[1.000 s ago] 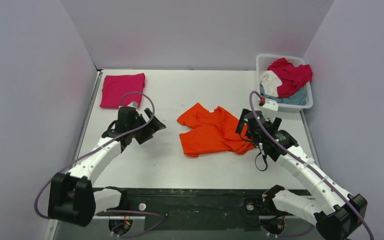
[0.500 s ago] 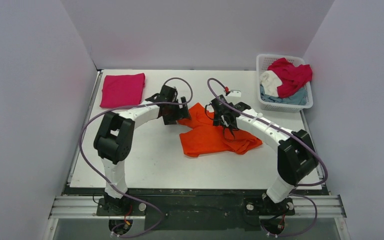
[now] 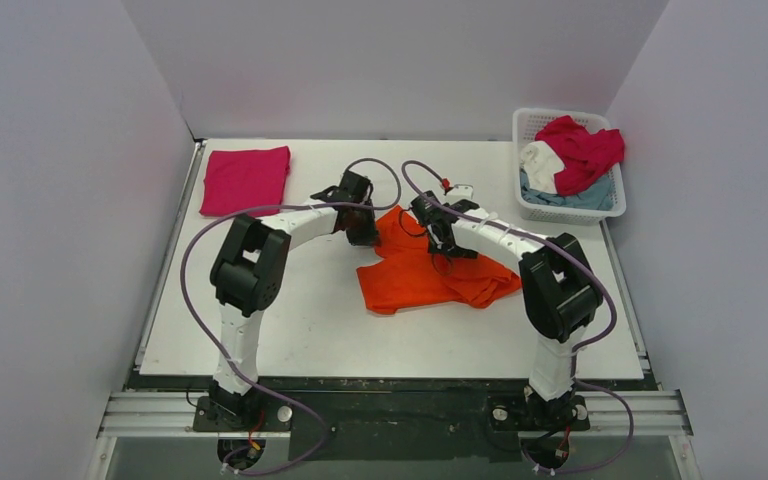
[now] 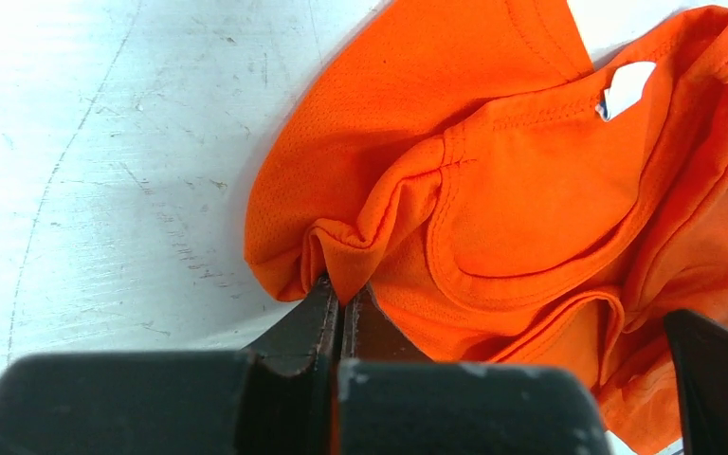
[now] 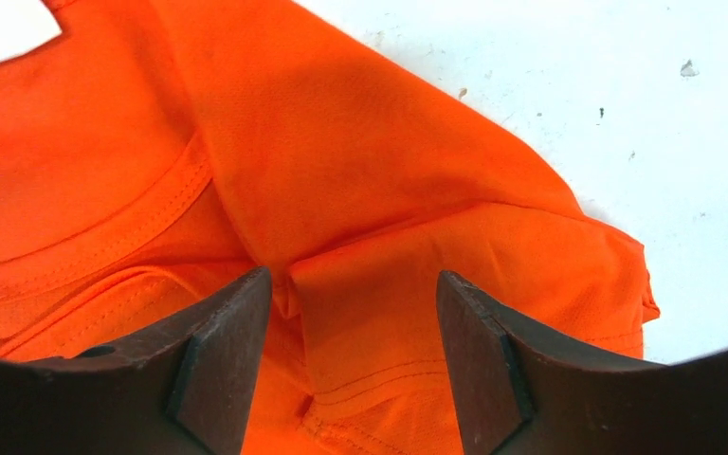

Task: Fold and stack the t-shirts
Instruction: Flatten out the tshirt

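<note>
A crumpled bright orange t-shirt (image 3: 430, 275) lies at mid-table. My left gripper (image 3: 364, 232) is at its far-left edge, shut on a pinched fold of the orange cloth (image 4: 531, 190); the fold rises from between the closed fingertips (image 4: 343, 296). My right gripper (image 3: 447, 250) is down on the shirt's upper middle. It is open, and its two fingers straddle a ridge of orange cloth (image 5: 360, 142) without pinching it (image 5: 353, 278). A folded magenta-pink t-shirt (image 3: 245, 180) lies flat at the far left.
A white lattice basket (image 3: 535, 120) stands at the far right corner. It holds a crimson shirt (image 3: 585, 150), a white one (image 3: 540, 165) and a grey-blue one (image 3: 585, 197). Walls enclose the table on three sides.
Both arms swung in from the near sides onto the orange t-shirt. The left gripper closed on the shirt's edge. The right jaws narrowed but still stand apart.
</note>
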Action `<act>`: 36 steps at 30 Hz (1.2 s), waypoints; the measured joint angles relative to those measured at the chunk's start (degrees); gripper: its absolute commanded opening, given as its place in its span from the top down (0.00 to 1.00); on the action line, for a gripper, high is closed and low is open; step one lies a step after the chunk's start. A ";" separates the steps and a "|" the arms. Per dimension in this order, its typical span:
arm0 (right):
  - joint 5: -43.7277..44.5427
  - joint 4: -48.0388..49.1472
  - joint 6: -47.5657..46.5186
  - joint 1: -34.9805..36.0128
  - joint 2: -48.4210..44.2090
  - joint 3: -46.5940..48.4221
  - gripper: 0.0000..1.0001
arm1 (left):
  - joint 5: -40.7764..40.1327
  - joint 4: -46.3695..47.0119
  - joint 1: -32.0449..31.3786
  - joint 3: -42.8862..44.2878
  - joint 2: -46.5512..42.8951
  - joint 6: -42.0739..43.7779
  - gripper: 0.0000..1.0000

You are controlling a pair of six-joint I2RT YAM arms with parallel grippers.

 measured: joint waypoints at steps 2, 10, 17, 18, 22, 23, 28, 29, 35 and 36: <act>-0.02 0.09 0.07 -0.42 0.00 -0.09 0.44 | -0.17 0.28 -0.04 -0.17 -0.02 -0.07 1.00; -1.77 1.36 0.02 -1.27 0.46 -1.20 0.75 | -0.90 2.91 -0.04 -4.92 -3.08 -0.26 1.00; -0.50 2.27 1.57 -1.51 -0.83 -5.46 1.00 | -2.99 1.92 0.07 -5.95 -5.20 -0.26 1.00; -0.04 2.23 1.66 -1.70 -1.68 -6.49 1.00 | -3.21 1.81 0.15 -6.14 -5.73 -0.26 1.00; 2.71 1.57 1.46 -3.30 -10.84 -11.85 1.00 | -3.89 1.03 1.20 -7.69 -9.92 -0.09 1.00; 3.45 1.42 1.16 -3.72 -14.27 -12.59 1.00 | -4.09 0.81 1.68 -8.20 -11.65 0.09 1.00; 4.15 1.18 -2.32 -5.38 -32.13 -12.92 1.00 | -6.71 -0.37 3.52 -9.46 -23.06 1.64 1.00; 3.82 1.14 -3.39 -5.55 -35.87 -12.72 1.00 | -7.67 -0.50 3.69 -9.51 -26.21 2.10 1.00; -1.29 0.50 -9.49 -5.51 -49.77 -6.01 1.00 | -12.68 -0.46 3.78 -8.90 -47.69 5.88 1.00; -2.82 0.35 -10.29 -5.42 -50.99 -4.31 1.00 | -13.33 -0.33 3.76 -8.13 -51.74 6.62 1.00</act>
